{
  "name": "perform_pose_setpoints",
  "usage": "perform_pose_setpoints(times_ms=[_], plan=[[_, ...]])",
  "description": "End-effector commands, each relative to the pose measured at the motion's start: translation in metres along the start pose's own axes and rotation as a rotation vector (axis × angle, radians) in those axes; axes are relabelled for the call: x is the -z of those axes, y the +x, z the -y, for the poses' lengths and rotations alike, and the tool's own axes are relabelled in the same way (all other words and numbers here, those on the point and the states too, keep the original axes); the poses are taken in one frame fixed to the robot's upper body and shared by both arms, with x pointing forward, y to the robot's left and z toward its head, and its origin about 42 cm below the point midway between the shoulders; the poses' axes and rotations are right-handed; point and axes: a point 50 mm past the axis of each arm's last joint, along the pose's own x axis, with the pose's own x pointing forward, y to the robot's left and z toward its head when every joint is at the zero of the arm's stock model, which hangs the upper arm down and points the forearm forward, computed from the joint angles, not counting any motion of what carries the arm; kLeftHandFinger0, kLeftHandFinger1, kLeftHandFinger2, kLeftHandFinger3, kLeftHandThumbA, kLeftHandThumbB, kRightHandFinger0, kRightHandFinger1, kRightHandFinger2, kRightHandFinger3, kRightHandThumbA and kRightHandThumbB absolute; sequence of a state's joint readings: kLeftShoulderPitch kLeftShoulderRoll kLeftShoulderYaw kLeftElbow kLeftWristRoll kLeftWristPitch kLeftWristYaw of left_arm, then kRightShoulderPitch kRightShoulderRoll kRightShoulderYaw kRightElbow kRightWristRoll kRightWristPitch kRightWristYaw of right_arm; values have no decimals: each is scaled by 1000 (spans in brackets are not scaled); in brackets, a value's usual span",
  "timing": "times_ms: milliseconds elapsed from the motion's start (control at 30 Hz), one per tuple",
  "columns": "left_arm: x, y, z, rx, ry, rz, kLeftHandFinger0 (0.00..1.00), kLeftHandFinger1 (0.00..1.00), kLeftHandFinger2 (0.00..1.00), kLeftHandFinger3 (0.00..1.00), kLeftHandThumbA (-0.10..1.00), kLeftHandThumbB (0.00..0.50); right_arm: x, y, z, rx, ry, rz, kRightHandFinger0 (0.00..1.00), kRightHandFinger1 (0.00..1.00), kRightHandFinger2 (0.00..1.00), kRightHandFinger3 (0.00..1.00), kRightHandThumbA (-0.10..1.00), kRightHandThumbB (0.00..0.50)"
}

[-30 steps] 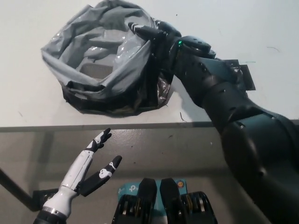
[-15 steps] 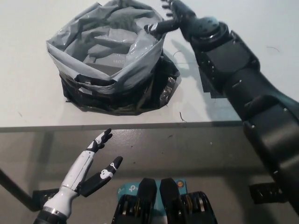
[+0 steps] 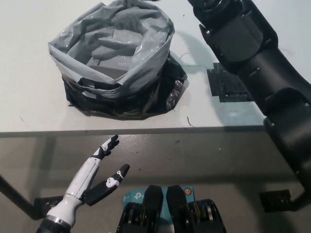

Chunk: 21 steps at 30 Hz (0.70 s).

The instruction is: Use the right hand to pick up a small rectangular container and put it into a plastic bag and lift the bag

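Small rectangular container [image 3: 112, 62] lay inside the plastic bag [image 3: 116, 68], seen as a grey flat block down in the bag's open mouth, long axis running roughly left-right with a slight tilt, its printed top face pointing up. Edges partly hidden by bag folds, so exact orientation was hard to tell. The bag sat on the tabletop [image 3: 29, 97] at far left-centre, mouth open upward, grey lining rolled over a black outer skin, slumped but holding its shape.

Judged step: placing looked done, lift not yet done; the bag rested fully on the tabletop. Next move would call for the right robot hand to take the bag's rim or right-side wall and raise it without tipping the container out.

The black right arm [image 3: 252, 63] crossed the far right of the tabletop, above the bag's right rim; the right robot hand itself was cut off at the top edge, so open or closed couldn't be told. Dark flat patch [image 3: 227, 87] lay on the tabletop under the arm. Left robot hand [image 3: 97, 172] rested near-left below the tabletop edge, fingers spread, holding nothing.
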<state>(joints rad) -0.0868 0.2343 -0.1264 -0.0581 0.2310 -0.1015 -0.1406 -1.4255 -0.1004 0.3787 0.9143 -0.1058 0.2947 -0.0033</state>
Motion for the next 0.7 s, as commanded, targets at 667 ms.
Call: perform_pose_setpoints(times_ms=[667], plan=[[-25,53,-36,-52,44,104,1000,1000,1000,1000,905,174,-8,-318,110,641,16,923,1000,1000,1000,1000,1000,325]])
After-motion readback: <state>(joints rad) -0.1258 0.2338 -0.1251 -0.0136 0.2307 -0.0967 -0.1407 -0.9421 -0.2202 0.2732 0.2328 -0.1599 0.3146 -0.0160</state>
